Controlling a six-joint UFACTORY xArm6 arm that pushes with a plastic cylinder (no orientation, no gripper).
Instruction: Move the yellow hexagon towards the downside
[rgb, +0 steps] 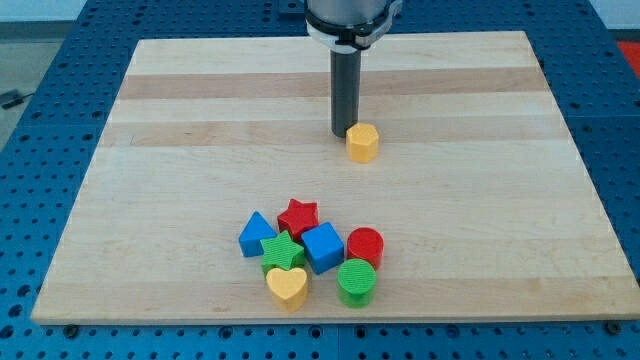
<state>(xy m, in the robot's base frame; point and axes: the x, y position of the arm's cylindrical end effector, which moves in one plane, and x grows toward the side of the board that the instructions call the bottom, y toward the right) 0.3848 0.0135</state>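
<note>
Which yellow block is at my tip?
The yellow hexagon, alone mid-board, just right of and below my tip. The yellow heart sits in the bottom cluster.

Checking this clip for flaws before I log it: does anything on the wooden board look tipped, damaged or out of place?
Nothing stands out. The yellow hexagon block sits flat, apart from the cluster, with my tip just at its upper-left edge. The other blocks sit bunched near the wooden board's bottom edge, none visibly damaged.
</note>
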